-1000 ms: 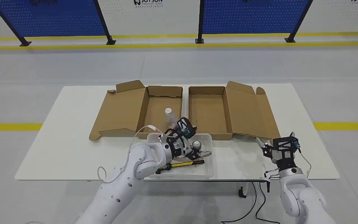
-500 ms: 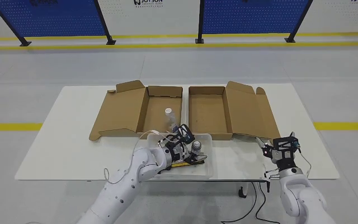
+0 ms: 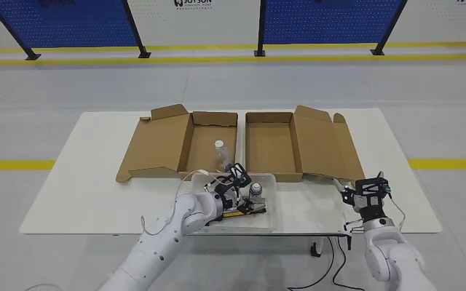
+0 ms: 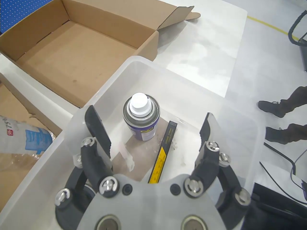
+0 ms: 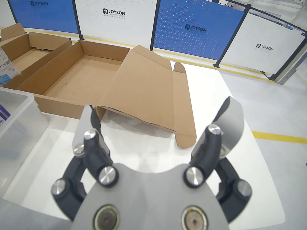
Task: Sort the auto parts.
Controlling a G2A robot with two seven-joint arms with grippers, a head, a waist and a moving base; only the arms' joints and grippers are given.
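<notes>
Left wrist view: left gripper (image 4: pixel 149 115) is hanging inside the clear bin (image 4: pixel 153 63), jaws spread wide and gripping nothing; spray can (image 4: pixel 141 117) is standing upright between the fingers, apart from both.
Can location: sitting in the bin at lower centre of the top view frame, on a brown card sheet (image 4: pixel 141 154), with a black-and-yellow bar (image 4: pixel 165 148) lying just beside it.
Handling: looking like a rigid metal can, smooth and round, probably light to medium weight; likely slipping or tipping if pinched high.
Grip spot: squeezing the cylinder body mid-height, below the white cap (image 4: pixel 138 101), is looking safest; the cap is probably too small and loose to hold.
Right gripper (image 5: pixel 158 104): hovering over the table at lower right of the top view frame, fingers spread, empty.
Surface: white table (image 3: pixel 95 167) is looking smooth and flat; left box (image 3: pixel 207 153) and right box (image 3: pixel 271 149) are lying open at centre, a white bottle (image 3: pixel 220 151) sitting in the left one.
Room: blue and white panels (image 5: pixel 115 13) are standing behind the table, yellow floor lines running past.
</notes>
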